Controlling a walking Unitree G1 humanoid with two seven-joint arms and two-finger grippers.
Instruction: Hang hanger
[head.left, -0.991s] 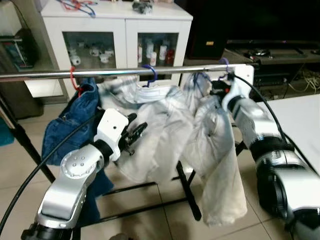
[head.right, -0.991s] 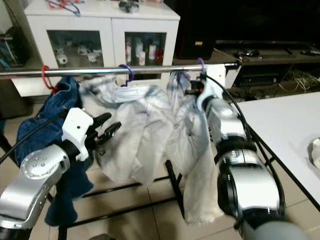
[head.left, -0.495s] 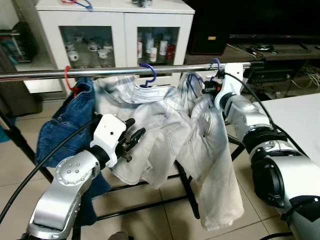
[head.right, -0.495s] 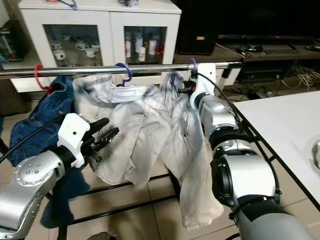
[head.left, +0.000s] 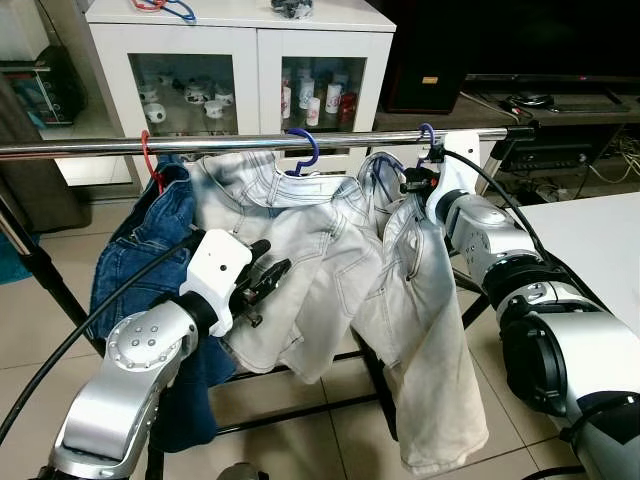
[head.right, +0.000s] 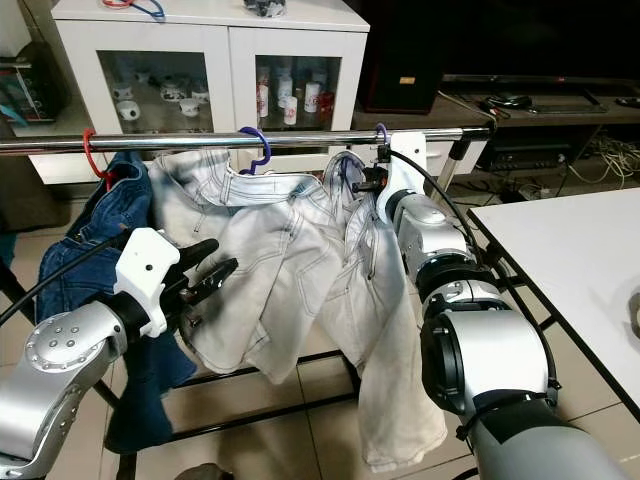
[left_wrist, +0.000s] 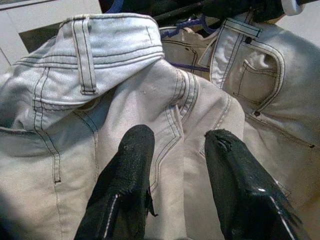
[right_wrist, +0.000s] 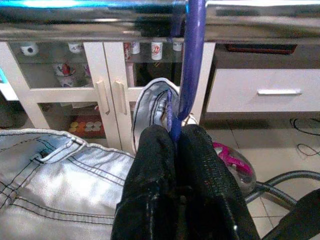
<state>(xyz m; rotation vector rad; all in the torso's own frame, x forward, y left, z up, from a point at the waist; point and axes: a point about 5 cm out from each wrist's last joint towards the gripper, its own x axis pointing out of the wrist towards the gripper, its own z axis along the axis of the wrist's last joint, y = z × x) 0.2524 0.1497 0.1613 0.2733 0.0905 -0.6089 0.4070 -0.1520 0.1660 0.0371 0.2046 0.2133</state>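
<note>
Purple hanger (right_wrist: 192, 60) hooked on rail (head.left: 250, 144), right gripper (right_wrist: 175, 137) clamped on it.

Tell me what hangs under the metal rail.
Under the metal rail: dark blue jeans on a red hanger, and pale jeans on purple hangers. The right gripper pinches one hanger. The hanger bars are partly covered.

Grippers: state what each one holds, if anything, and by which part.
The right gripper pinches the purple hanger just below its hook. The left gripper is open, holding nothing.

Even, bright indoor light; sharp views, blue-white glare along the rail (right_wrist: 100, 5).
</note>
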